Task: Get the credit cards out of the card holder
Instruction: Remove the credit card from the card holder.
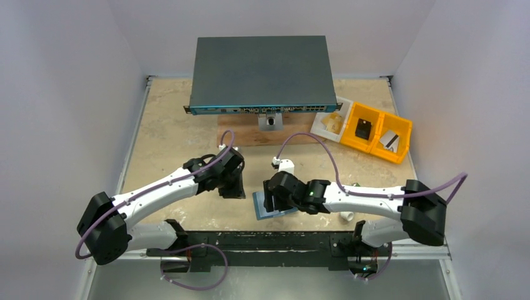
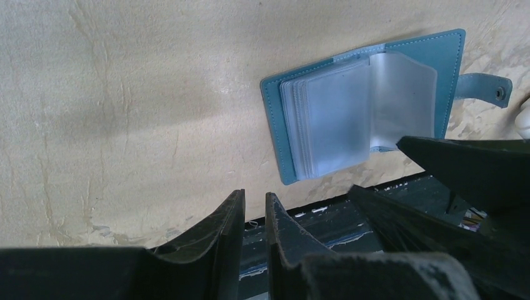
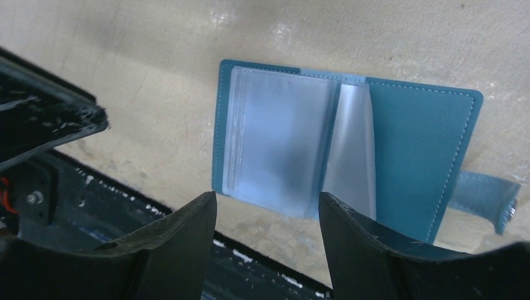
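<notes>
**Top external view.** The card holder (image 1: 261,207) lies open on the table (image 1: 169,125), close to the near edge. The right gripper (image 1: 270,199) hangs directly over it and covers most of it. The left gripper (image 1: 232,184) stands just left of the holder and apart from it. At the back are 1 large dark grey box (image 1: 259,69) with a wooden board (image 1: 240,136) at its front edge, 1 white tray (image 1: 331,122) and 2 yellow bins (image 1: 375,132).

**Left wrist view.** The left gripper (image 2: 255,195) has its 2 fingers nearly together. Only a slim gap is left and nothing is in it. It sits over bare table. The card holder (image 2: 365,103) lies up and to the right of the fingertips without touching them. It is flat with the blue cover down and the clear plastic sleeves (image 2: 331,119) fanned open. A snap strap (image 2: 484,87) sticks out on its right side.

**Right wrist view.** The right gripper (image 3: 267,199) has its 2 fingers well apart and holds nothing. The fingers frame the near edge of the open card holder (image 3: 419,150) from above. Whether the tips touch it cannot be told. The stack of sleeves (image 3: 281,144) lies on the left half, and 1 sleeve stands partly raised at the fold. The sleeves look frosted, so whether credit cards sit in them cannot be told.
</notes>
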Controlling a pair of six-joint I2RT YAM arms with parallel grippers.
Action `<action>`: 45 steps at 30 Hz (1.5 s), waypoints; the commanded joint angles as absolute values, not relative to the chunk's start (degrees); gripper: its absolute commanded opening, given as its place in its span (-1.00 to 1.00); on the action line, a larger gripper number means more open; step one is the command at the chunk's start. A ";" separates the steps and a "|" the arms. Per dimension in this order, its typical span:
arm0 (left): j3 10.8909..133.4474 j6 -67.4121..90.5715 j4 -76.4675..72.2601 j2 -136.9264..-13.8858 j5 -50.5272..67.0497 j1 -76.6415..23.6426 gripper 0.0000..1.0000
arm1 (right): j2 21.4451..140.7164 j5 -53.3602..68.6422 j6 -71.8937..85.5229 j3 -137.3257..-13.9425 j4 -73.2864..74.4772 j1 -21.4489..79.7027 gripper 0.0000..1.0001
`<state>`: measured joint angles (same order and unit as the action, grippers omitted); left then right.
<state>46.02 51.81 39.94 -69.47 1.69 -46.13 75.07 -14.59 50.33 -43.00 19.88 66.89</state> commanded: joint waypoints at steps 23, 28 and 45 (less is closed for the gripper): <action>43.89 53.27 37.77 -69.29 2.30 -45.83 -0.64 | 90.12 -12.40 51.45 -44.80 6.05 67.21 -0.55; 42.74 53.56 37.28 -68.99 2.65 -45.79 -0.65 | 91.71 -7.50 53.15 -44.44 2.24 67.23 -0.86; 39.30 54.40 32.33 -74.30 4.30 -45.81 -0.75 | 95.15 -4.98 55.26 -42.97 0.35 66.80 -1.00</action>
<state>39.86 53.45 34.50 -73.36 3.90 -46.13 93.58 -5.96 54.50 -43.88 -0.58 67.07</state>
